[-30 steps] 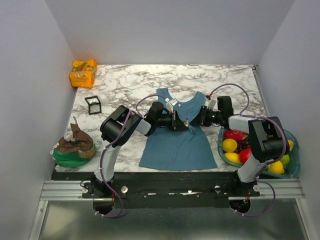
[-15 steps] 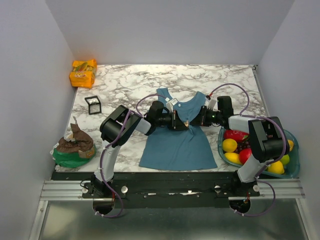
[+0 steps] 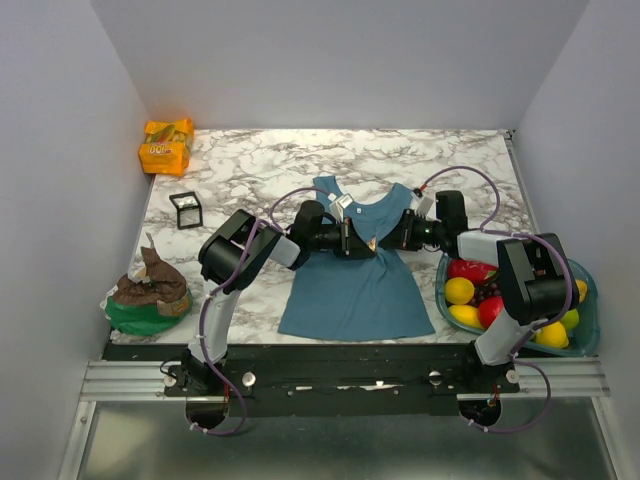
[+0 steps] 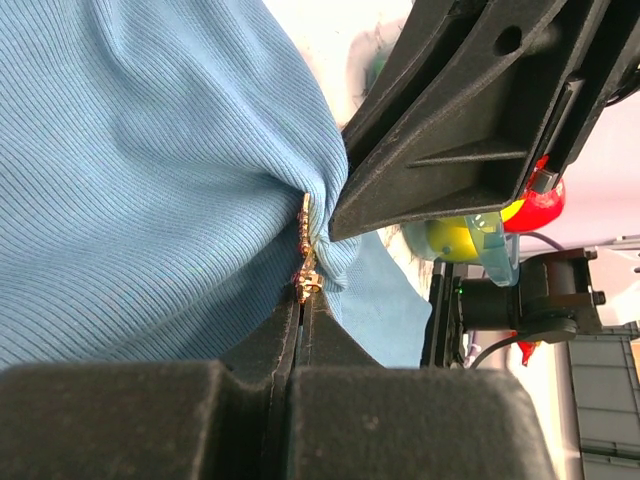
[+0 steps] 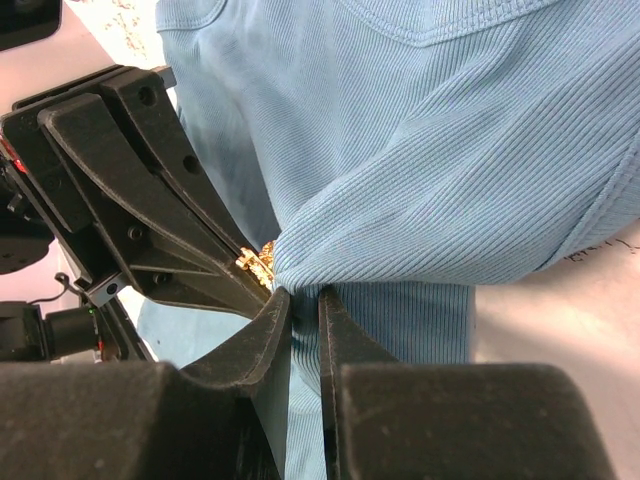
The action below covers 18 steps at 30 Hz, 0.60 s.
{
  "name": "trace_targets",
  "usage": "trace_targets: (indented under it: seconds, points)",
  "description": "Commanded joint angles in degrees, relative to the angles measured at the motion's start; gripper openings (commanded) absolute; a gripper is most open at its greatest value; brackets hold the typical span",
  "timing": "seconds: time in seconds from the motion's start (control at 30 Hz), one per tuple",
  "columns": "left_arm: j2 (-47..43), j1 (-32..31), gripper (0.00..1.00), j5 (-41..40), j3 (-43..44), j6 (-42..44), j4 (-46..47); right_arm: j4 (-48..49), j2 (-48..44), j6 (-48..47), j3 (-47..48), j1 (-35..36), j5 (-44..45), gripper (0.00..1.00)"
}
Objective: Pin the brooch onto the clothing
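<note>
The clothing (image 3: pixel 350 290), a teal-blue tank top, lies flat mid-table, its chest bunched up where the two grippers meet. My left gripper (image 3: pixel 366 243) comes in from the left and is shut on the brooch (image 3: pixel 372 246). In the left wrist view its gold pin part (image 4: pixel 305 268) sticks out of my closed tips (image 4: pixel 303 300) into the fabric fold (image 4: pixel 150 170). My right gripper (image 3: pixel 386 242) is shut on a pinched ridge of the fabric (image 5: pixel 450 150), its tips (image 5: pixel 303 297) right beside the brooch (image 5: pixel 257 262). The brooch's flower face is hidden.
A blue bowl (image 3: pixel 592 300) of fruit stands at the right, under my right arm. A small black-framed clear box (image 3: pixel 184 208), an orange snack packet (image 3: pixel 166 145) and a green-and-brown bag (image 3: pixel 148 292) are on the left. Walls close in on three sides.
My left wrist has edged very slightly left. Both grippers stay pinched at the same spot on the fabric.
</note>
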Motion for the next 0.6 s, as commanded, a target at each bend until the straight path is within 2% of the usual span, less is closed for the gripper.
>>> trace_targets:
  seconds: [0.0, 0.57]
  points:
    - [0.9, -0.6, 0.0, 2.1, -0.6, -0.2, 1.6, 3.5, -0.5, 1.6, 0.0, 0.4, -3.3, 0.01]
    - [2.3, 0.6, 0.0, 4.3, -1.2, -3.1, 5.3, 5.6, -0.7, 2.4, -1.1, 0.0, -5.3, 0.01]
